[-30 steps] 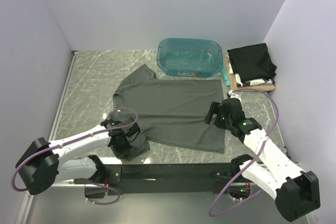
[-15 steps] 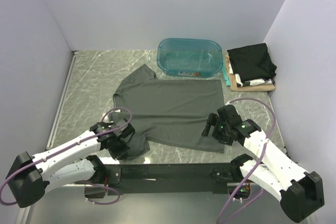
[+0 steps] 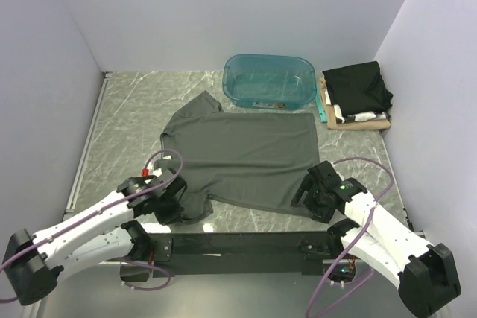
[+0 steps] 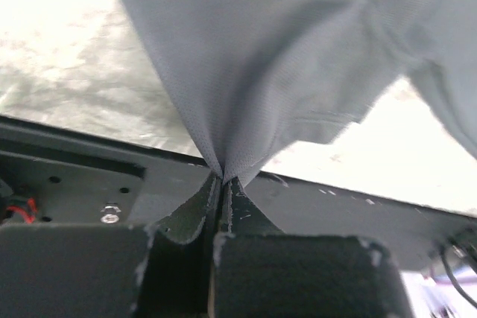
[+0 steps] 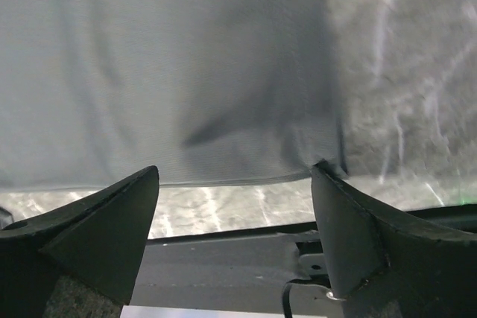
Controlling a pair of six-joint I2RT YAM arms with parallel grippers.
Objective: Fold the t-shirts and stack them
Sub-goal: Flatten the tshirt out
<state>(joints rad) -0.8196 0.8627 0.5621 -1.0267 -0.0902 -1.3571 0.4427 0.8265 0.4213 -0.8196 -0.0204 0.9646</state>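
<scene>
A dark charcoal-grey t-shirt (image 3: 246, 156) lies spread on the marble table. My left gripper (image 3: 173, 203) is at its near-left corner. In the left wrist view it (image 4: 222, 182) is shut on a pinch of the grey cloth (image 4: 283, 57), which fans upward from the fingertips. My right gripper (image 3: 308, 197) stands open over the shirt's near-right hem corner. In the right wrist view it (image 5: 235, 178) straddles the hem (image 5: 223, 181), and the right fingertip (image 5: 328, 176) touches the corner of the cloth. A folded black t-shirt (image 3: 359, 86) tops a stack with white and tan ones (image 3: 365, 119) at the back right.
A translucent teal tub (image 3: 268, 80) stands at the back, just beyond the grey shirt. The black base rail (image 3: 238, 243) runs along the near edge under both grippers. White walls close in the table on the left, back and right.
My right gripper has drawn back toward the near edge. The left has lifted its corner of cloth a little. The right has slid down the shirt's right side to the hem, its jaws a little narrower.
</scene>
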